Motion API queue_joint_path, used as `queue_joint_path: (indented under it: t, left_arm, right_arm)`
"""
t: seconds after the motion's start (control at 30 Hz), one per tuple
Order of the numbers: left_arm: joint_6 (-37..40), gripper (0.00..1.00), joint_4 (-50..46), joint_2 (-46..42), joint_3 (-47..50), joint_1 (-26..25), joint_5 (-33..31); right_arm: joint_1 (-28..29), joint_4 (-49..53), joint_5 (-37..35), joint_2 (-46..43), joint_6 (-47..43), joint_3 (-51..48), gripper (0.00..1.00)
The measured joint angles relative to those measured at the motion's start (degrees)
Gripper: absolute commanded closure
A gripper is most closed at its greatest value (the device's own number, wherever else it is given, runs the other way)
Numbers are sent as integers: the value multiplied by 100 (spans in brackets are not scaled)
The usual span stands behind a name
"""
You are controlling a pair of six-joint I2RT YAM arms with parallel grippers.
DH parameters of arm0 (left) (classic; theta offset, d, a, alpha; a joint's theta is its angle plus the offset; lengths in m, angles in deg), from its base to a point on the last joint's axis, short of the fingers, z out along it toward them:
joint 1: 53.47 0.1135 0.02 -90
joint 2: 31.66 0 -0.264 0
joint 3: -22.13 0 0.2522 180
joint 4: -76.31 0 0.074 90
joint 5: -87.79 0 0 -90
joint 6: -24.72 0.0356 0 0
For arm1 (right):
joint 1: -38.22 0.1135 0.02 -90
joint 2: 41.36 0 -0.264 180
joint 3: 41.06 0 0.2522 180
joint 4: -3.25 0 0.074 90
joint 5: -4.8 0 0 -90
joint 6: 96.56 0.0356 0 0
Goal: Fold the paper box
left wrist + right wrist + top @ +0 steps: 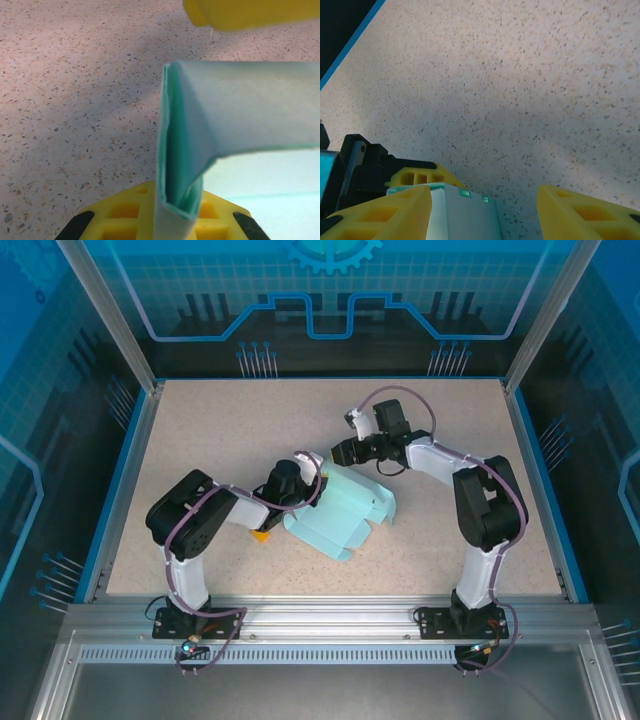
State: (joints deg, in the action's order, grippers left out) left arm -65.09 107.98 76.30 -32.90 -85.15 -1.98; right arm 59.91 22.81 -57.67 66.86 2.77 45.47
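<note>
Two grippers are recorded at the paper box [345, 515], which lies partly folded near the centre of the table [200, 420]. At the box's nine o'clock edge, the left gripper [175, 212] is clamped on a doubled fold of card. At twelve o'clock, the right gripper [485, 205] is held with jaws wide, nothing between them yet. The card is judged light, thin and easily creased, so hold is best taken close beside a crease.

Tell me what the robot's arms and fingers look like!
Both the left arm and right arm have white links with chunky black joints, and thin purplish cables loop along them. The fingers are bright yellow plastic with square hollows.
</note>
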Motion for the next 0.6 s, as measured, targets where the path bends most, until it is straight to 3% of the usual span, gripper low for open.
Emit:
queue_joint_path:
  t: [0.6]
  left_arm:
    - [-2,85,118,61,13,0,-24]
  right_arm:
    - [66,17,-114,109,-17,7,45]
